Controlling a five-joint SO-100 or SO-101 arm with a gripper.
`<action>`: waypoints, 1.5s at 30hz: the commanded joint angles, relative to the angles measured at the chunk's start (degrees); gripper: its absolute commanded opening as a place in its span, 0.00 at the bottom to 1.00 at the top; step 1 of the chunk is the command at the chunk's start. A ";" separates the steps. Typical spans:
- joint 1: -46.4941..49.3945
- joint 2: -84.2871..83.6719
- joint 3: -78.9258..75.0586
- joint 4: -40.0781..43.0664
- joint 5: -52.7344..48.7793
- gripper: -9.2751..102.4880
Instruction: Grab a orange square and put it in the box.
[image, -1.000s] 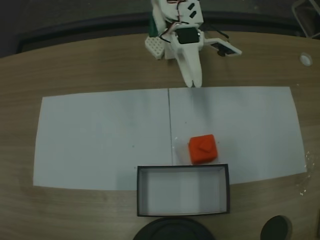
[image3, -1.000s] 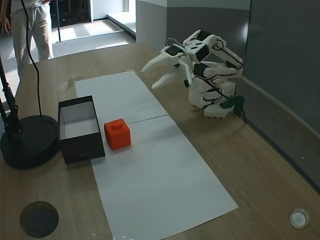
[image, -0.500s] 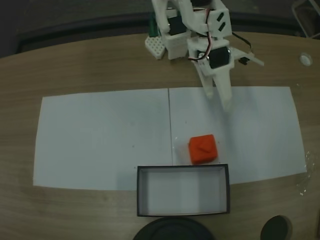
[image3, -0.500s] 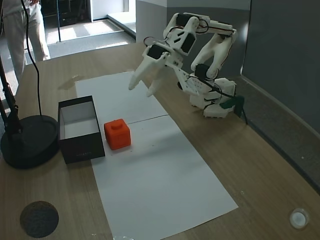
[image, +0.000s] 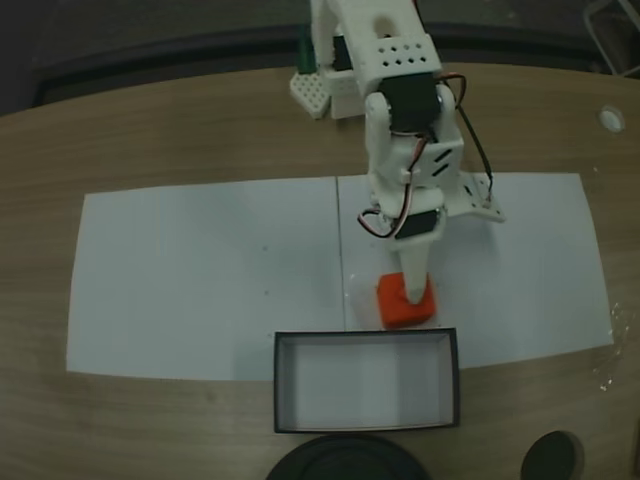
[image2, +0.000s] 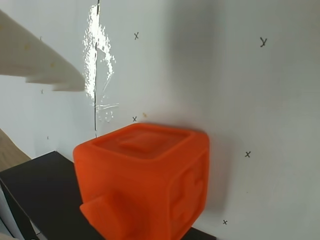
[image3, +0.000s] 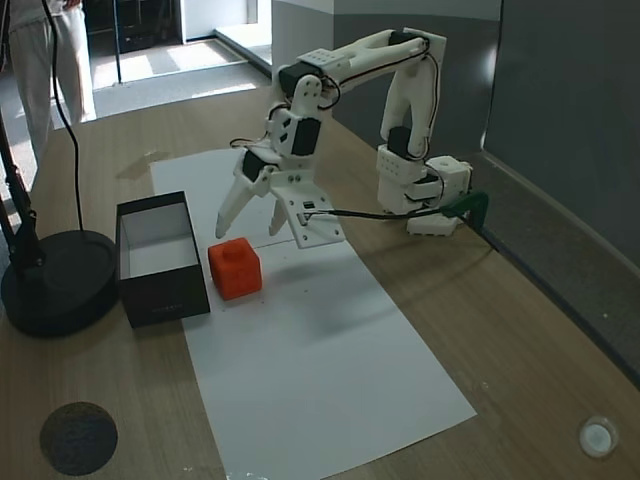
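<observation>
The orange square (image: 406, 310) lies on white paper, just behind the box's far wall in a fixed view (image: 366, 336). The box is a shallow black-walled tray with a white inside. My gripper (image: 455, 255) hangs open just above the cube, one white finger over its top and the other jaw splayed open. From the side, the gripper (image3: 262, 235) straddles the air above the orange square (image3: 235, 268), beside the box (image3: 160, 295). In the wrist view the orange square (image2: 145, 185) looms close, one finger (image2: 40, 70) at upper left, the box wall (image2: 30, 185) at lower left.
Two white paper sheets (image: 200, 280) cover the wooden table. A round black stand base (image3: 55, 285) sits beyond the box, with a dark disc (image3: 78, 437) nearby. A small white cap (image3: 597, 436) lies near the table edge. A person (image3: 50, 50) stands in the background.
The arm has unfolded from its base, swung out over the paper and come down toward the orange square. The gripper now hangs open right above it. Cube and box have not moved.
</observation>
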 joint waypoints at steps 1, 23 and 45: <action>-0.88 0.53 -3.34 -1.49 0.62 0.37; -1.49 -5.36 -3.78 -7.21 0.70 0.37; -1.49 -5.54 -4.22 -7.21 0.53 0.10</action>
